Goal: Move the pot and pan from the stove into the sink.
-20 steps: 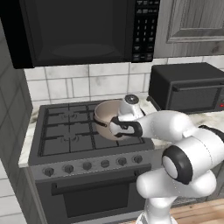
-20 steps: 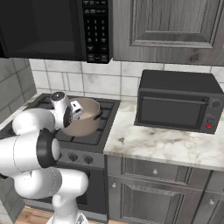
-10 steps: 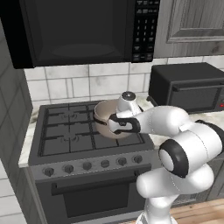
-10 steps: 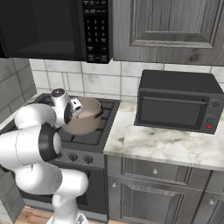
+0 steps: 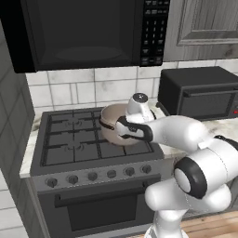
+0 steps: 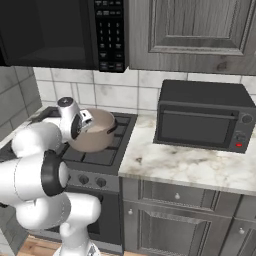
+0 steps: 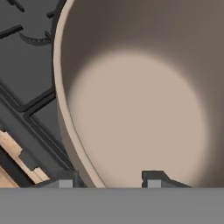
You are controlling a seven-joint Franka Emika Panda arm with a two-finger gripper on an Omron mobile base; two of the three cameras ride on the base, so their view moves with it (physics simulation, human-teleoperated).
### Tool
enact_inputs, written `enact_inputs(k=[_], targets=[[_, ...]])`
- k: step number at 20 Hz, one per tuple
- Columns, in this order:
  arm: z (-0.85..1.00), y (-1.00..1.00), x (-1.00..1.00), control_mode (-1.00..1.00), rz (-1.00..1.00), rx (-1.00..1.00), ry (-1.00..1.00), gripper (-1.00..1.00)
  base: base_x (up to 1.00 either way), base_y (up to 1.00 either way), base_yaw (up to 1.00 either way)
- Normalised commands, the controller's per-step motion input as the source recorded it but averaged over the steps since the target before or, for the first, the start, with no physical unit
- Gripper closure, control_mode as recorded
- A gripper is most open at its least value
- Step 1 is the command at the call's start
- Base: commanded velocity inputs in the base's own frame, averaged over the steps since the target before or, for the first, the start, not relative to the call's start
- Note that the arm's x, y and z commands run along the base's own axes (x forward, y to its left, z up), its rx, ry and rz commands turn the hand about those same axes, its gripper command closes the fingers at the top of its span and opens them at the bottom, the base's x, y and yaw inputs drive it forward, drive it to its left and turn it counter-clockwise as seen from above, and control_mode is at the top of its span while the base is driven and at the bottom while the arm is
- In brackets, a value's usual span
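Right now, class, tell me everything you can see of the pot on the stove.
The pot is deep, round and wide, tan with a metallic look and a paler, empty inside. A dark loop handle shows on its left side. It stands upright on the black grates at the right of the stove. The end effector straddles its near wall, one fingertip inside and one outside; whether they press the wall cannot be told.
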Motion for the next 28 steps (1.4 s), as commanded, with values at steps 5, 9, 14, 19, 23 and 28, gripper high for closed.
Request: enact_inputs(k=[5, 9, 14, 19, 23, 28], targets=[[0.55, 0.00, -0.52, -1.00, 0.00, 0.04, 0.00, 1.00, 0.00, 0.00, 0.00], [0.43, 0.00, -0.79, -1.00, 0.01, 0.01, 0.00, 1.00, 0.00, 0.00, 0.00], [0.29, 0.00, -0.95, -1.00, 0.04, -0.01, -0.05, 1.00, 0.00, 0.00, 0.00], [0.12, 0.00, -1.00, -1.00, 0.07, -0.03, -0.14, 1.00, 0.00, 0.00, 0.00], [0.02, -0.02, -0.91, -1.00, 0.06, -0.05, -0.25, 1.00, 0.00, 0.00, 0.00], [0.00, -0.13, -0.89, -1.00, 0.06, -0.07, -0.29, 1.00, 0.00, 0.00, 0.00]])
